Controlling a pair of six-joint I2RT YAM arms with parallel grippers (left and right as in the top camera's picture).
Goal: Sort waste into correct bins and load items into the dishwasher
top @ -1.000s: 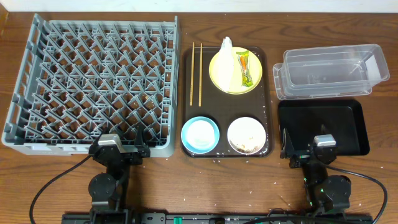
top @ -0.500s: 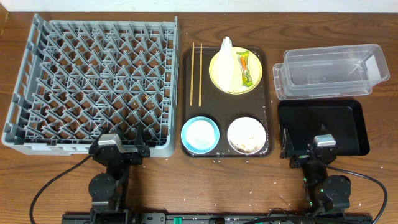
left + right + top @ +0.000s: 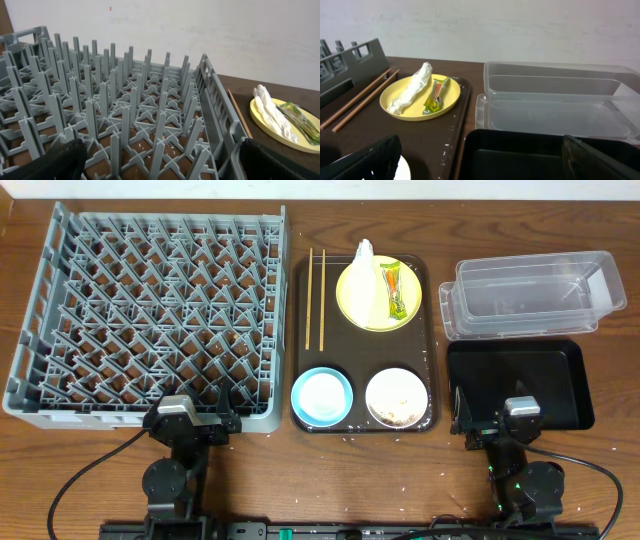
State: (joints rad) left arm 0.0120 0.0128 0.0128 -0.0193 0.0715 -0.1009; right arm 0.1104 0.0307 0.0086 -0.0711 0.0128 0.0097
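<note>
The grey dish rack [image 3: 150, 320] fills the left of the table. A brown serving tray [image 3: 430, 330] holds a yellow plate [image 3: 378, 293] with a white napkin [image 3: 366, 275] and a yellow-green-orange wrapper [image 3: 395, 288], two chopsticks [image 3: 315, 298], a light-blue bowl [image 3: 321, 396] with a small white cup inside, and a white bowl [image 3: 397, 397] with food scraps. The clear tub [image 3: 530, 295] and black tray [image 3: 520, 385] sit at the right. My left gripper [image 3: 190, 420] is open at the rack's near edge [image 3: 160, 165]. My right gripper [image 3: 500, 425] is open at the black tray's near edge [image 3: 485, 160].
Small white crumbs lie scattered on the wooden table near the serving tray's front edge [image 3: 360, 435]. A pale wall stands behind the table [image 3: 520, 25]. The arms' bases and cables sit at the table's near edge [image 3: 170, 480].
</note>
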